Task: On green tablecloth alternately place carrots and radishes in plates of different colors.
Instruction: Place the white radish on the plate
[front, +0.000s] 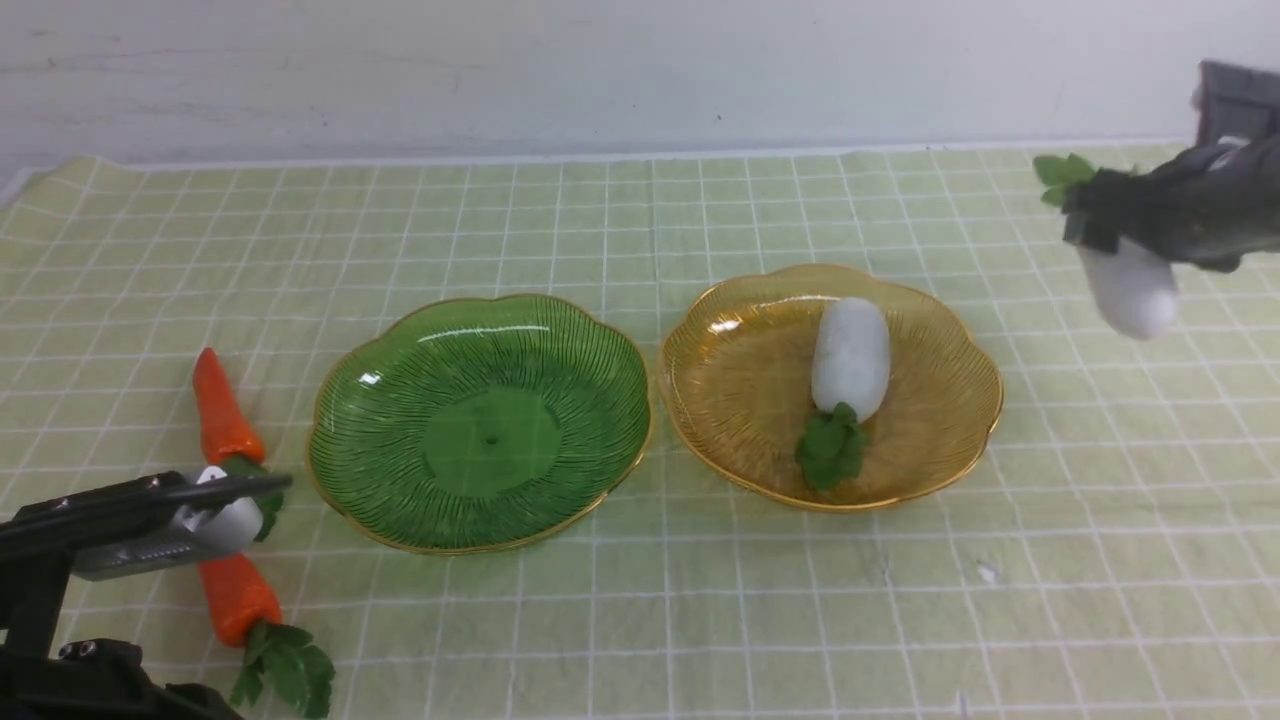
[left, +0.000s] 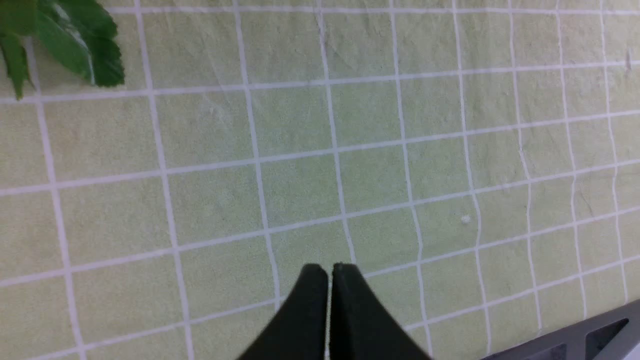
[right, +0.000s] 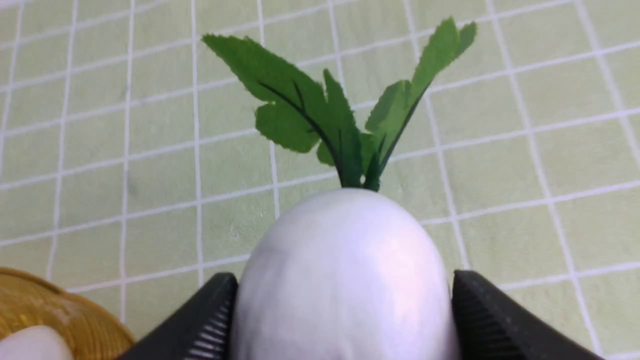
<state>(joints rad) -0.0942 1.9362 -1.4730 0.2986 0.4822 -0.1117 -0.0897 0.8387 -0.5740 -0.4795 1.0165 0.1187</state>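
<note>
We see the right gripper (right: 342, 279) clamped on a radish (right: 345, 240), perhaps lifted, near the far right corner of the tablecloth (front: 700, 620); the left gripper (left: 330, 270) is closed.

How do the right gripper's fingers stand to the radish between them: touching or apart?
Touching. The right wrist view shows the right gripper with its fingers pressed against both sides of the white radish, no gap visible.
</note>
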